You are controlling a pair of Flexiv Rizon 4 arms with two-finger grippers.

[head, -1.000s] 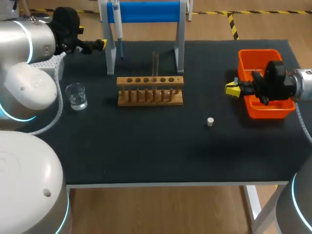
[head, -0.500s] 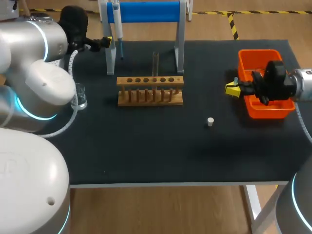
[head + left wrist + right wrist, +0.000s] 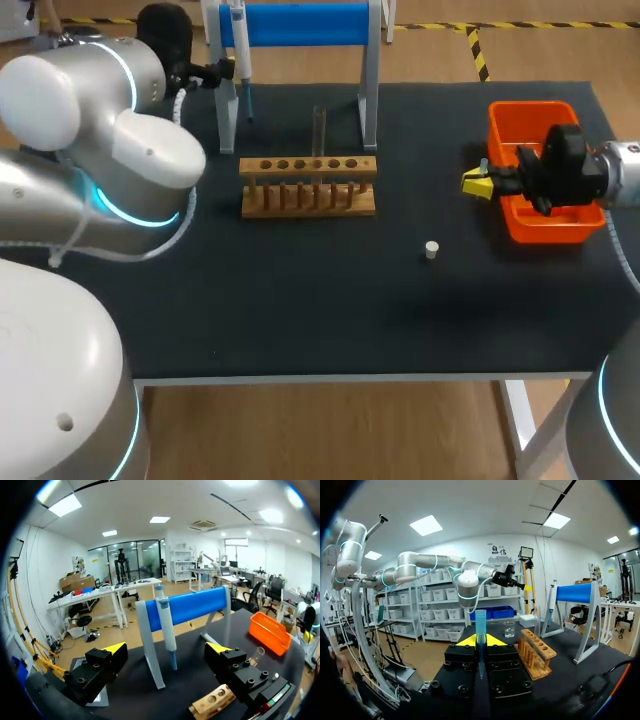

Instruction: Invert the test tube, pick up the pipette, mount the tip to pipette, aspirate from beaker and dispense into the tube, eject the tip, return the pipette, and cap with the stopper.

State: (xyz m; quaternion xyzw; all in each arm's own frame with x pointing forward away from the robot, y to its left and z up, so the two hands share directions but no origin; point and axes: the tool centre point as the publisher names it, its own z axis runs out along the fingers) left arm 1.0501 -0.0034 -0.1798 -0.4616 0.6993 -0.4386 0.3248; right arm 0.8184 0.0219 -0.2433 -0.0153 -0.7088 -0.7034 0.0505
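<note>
Our left gripper [image 3: 166,649] hangs at the table's far left corner with its fingers spread wide, touching nothing. The slim white and pale-blue plastic pipette [image 3: 165,622] hangs upright just ahead of the gap, on the stand with white legs and a blue bar [image 3: 192,607].

The step in hand, as we judge it, is picking up the pipette. To do it well, we should centre the barrel between the pads and go in level. We should close on the thick body, not on the plunger top or the narrow nose. One white leg stands just beside the pipette, so a finger could catch on it. We would then lift straight up to unhook before drawing back, keeping the pipette vertical.

Further right, the clear glass test tube [image 3: 319,128] stands upright in the wooden rack [image 3: 308,198]. The small white stopper [image 3: 431,249] lies alone on the black mat. Our right gripper [image 3: 478,183] is pinching the translucent blue plastic tip [image 3: 480,622] between its pressed fingers, beside the orange plastic tray [image 3: 520,108]. The small clear glass beaker [image 3: 509,628] shows only in the right wrist view, beyond the rack.

We can read no label or writing on any of these things.
</note>
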